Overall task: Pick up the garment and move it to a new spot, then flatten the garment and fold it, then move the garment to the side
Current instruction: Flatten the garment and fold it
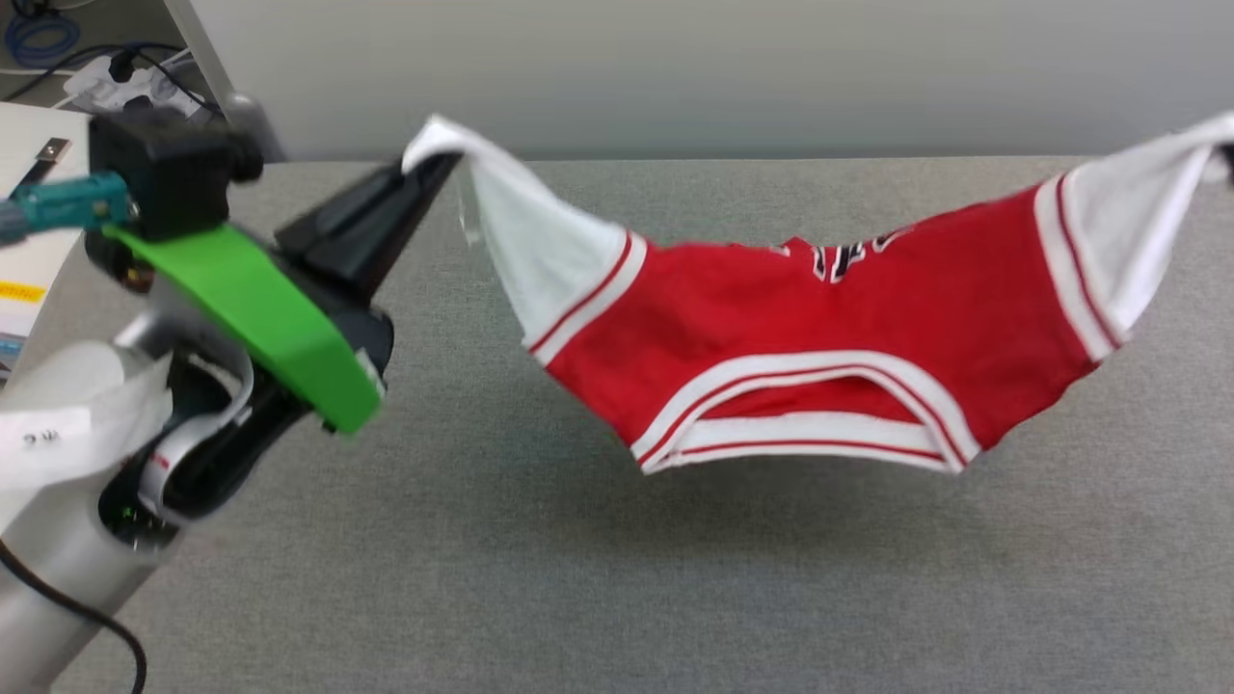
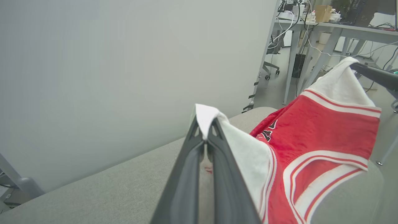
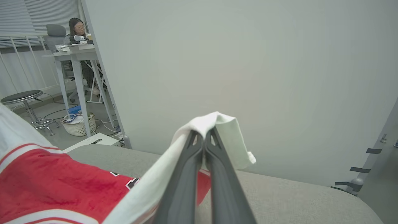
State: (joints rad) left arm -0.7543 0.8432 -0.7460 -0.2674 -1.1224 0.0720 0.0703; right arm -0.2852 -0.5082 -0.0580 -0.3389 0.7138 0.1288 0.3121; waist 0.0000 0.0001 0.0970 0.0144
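Hanging like a hammock across mid-frame, the garment (image 1: 819, 328) sags over the grey table (image 1: 482, 578). The left gripper (image 1: 439, 169) slants toward the upper right, pinching one white sleeve. The right gripper (image 3: 203, 137) clamps the other sleeve. A floor basket (image 3: 77, 126) holds blurred items.

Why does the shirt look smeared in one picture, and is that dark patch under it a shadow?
Head view: the garment and left gripper are softly blurred; yes, a diffuse shadow lies on the table beneath. Left wrist view: sharper, flat even light. Right wrist view: sharp too, no glare.
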